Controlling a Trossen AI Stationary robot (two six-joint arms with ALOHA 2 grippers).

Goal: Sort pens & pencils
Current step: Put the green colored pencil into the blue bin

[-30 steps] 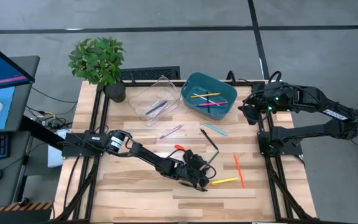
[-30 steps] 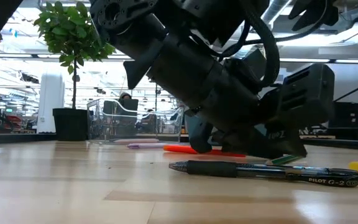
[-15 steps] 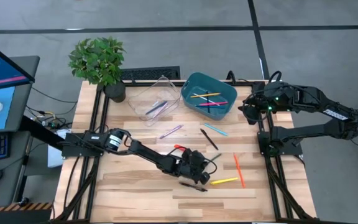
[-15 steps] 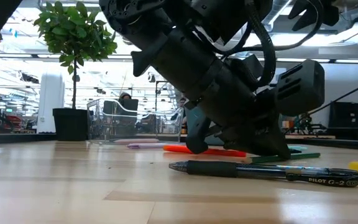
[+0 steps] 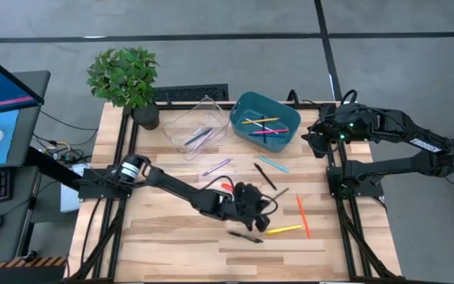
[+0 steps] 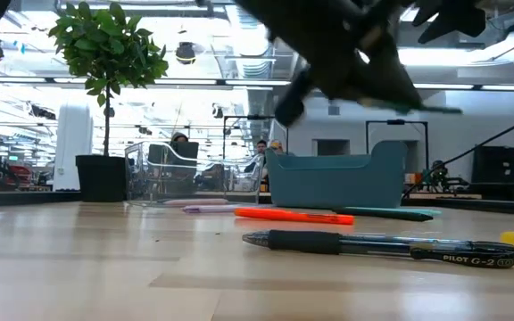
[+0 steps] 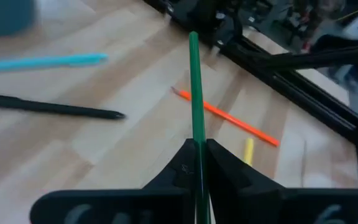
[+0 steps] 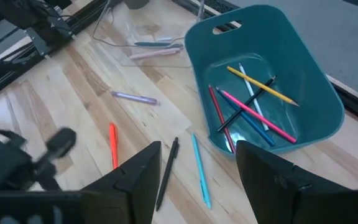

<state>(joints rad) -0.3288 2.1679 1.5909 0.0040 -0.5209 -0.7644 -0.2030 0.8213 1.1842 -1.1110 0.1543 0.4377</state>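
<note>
Wooden table (image 6: 105,267): black pen (image 6: 377,244) reads "PILOT G-2"; left end effector (image 7: 196,155) clamps green pencil (image 7: 195,87); right end effector (image 8: 194,168) wide.

"PILOT G-2" on black pen (image 6: 373,246)

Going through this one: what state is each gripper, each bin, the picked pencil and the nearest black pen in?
left gripper, shut on the green pencil, above the table
green pencil, held, off the table
right gripper, open, empty
teal bin, upright, several pencils inside
clear bin, upright, a few pens inside
black pen, lying flat on the table
</note>
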